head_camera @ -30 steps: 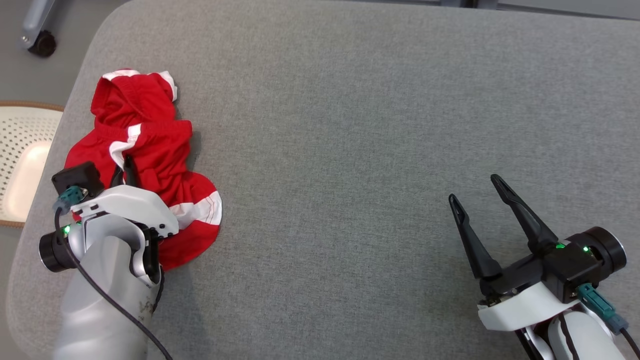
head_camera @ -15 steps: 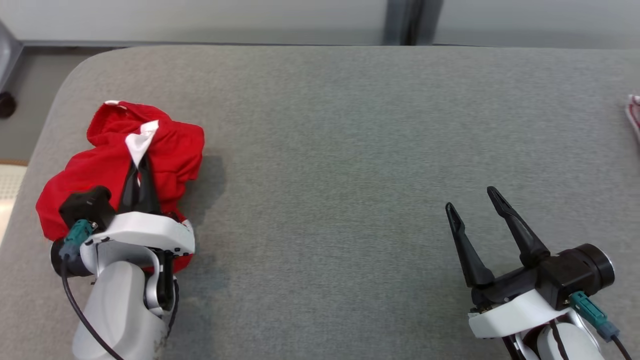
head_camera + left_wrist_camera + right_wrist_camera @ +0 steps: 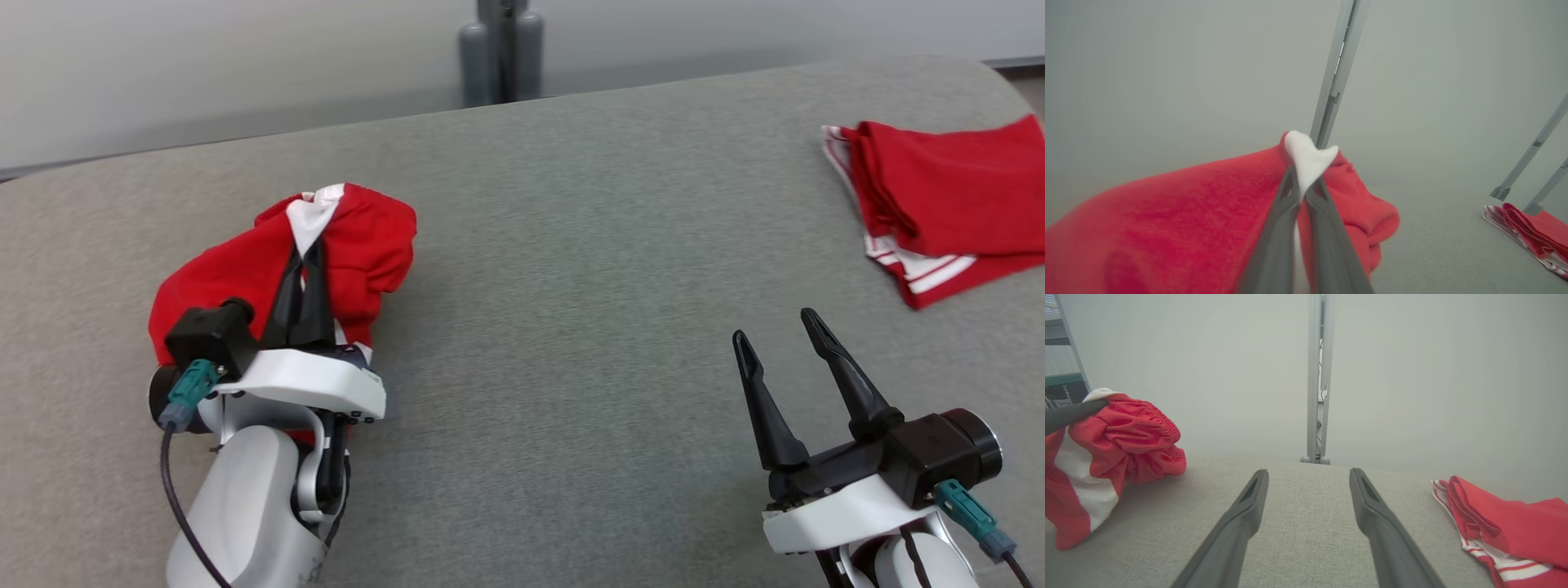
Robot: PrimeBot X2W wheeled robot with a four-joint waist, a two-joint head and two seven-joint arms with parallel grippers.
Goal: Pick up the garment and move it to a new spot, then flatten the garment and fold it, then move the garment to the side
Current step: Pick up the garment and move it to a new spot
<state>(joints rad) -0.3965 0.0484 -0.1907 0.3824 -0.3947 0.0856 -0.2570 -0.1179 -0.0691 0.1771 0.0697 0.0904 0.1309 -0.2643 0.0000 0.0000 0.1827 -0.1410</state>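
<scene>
Head view, left of frame: your left gripper [image 3: 305, 249] now clamps the white stripe [image 3: 311, 214] of the crumpled red-and-white fabric garment [image 3: 237, 273], bunched up off the grey upholstered surface [image 3: 571, 286] it lay on a second ago; right gripper [image 3: 773, 325] spread wide, lower right. Pick looks done; relocate next.

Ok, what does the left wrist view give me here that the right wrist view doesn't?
Left wrist view: the left gripper seen from behind, shut on a white patch of the bunched red garment. Right wrist view: the right gripper, open and holding nothing, above the grey cushion. Both: the held garment, a folded red garment off to the right, and a grey post behind the cushion.
</scene>
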